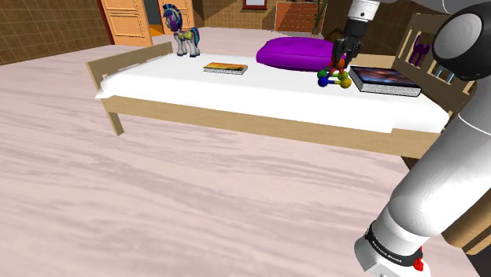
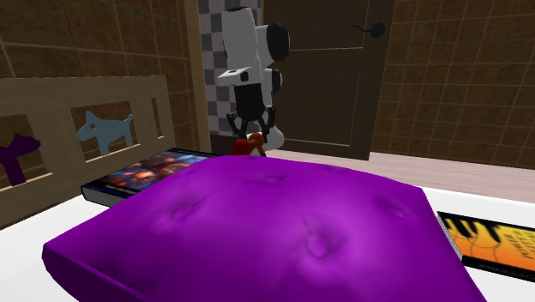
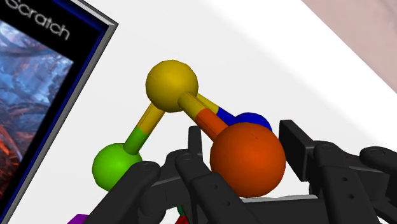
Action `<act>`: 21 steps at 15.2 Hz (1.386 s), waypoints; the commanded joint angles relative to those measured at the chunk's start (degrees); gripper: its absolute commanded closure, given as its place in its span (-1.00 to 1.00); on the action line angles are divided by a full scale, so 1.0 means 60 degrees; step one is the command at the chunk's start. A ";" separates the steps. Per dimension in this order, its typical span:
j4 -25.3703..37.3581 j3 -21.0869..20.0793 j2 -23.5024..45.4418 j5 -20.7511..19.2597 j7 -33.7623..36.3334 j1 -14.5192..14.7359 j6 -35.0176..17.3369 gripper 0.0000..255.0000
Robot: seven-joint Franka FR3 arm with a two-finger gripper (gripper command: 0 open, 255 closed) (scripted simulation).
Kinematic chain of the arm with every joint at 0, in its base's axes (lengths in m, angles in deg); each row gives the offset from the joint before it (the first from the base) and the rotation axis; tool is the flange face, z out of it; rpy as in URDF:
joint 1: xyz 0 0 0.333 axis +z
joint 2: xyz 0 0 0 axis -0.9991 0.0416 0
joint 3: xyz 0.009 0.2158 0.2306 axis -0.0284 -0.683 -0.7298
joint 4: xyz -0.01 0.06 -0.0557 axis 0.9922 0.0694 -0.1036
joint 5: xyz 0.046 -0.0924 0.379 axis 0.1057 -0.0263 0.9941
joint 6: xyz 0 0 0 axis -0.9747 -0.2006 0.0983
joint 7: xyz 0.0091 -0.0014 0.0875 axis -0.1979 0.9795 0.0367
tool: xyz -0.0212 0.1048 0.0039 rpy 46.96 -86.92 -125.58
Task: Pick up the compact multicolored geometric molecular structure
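- Molecule model (image 1: pixel 334 79) sits on the white bed (image 1: pixel 260 90), between the purple cushion (image 1: pixel 295 53) and the dark-covered book (image 1: pixel 383 80), just beside the book.
- Made of coloured balls on short rods. Wrist view shows the yellow ball (image 3: pixel 170 86), green ball (image 3: pixel 116 165), blue ball (image 3: pixel 251 121) and orange ball (image 3: pixel 247 162).
- Gripper (image 3: pixel 243 133) is down on the model with its fingers apart, one each side of the orange ball. They sit close against it, but I see no firm clamp yet.
- In the second exterior view the gripper (image 2: pixel 250 137) pokes up behind the cushion (image 2: pixel 257 232) with the orange ball (image 2: pixel 255 142) at its tips.
- Handling guess: light, rigid and hollow-looking, so it should take little squeeze.
- The balls look smooth and round. That makes them likely slippery, and a ball could squirt out if the pinch is off-centre.
- Best hold, I'd say, is across the widest part of the orange ball where the fingers already sit, or on a rod next to it.
- The model hangs lopsided from one ball, so expect it to swing or tilt when lifted.
- The book edge is close, so lift straight up.
- Also on the bed, well apart: a pony toy (image 1: pixel 182 31) and a second book (image 1: pixel 225 68).
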 commanded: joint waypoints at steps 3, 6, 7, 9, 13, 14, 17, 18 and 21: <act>-0.0023 -0.0008 0.0022 0.0011 0.0001 0.0008 -0.0017 1.00; -0.0048 -0.0019 0.0008 0.0003 0.0017 0.0015 -0.0033 1.00; -0.0029 -0.0017 0.0017 0.0008 0.0016 0.0014 -0.0019 1.00; 0.0153 0.0006 0.0058 0.0032 -0.0004 0.0005 0.0130 1.00; 0.0966 0.0083 0.0335 0.0190 -0.0058 -0.0038 0.0722 1.00; 0.1182 0.0106 0.0415 0.0237 -0.0075 -0.0054 0.0875 1.00; 0.1868 0.0184 0.0683 0.0401 -0.0136 -0.0117 0.1351 1.00; 0.2112 0.0213 0.0783 0.0465 -0.0159 -0.0146 0.1516 1.00; 0.2893 0.0311 0.1122 0.0688 -0.0241 -0.0259 0.2036 1.00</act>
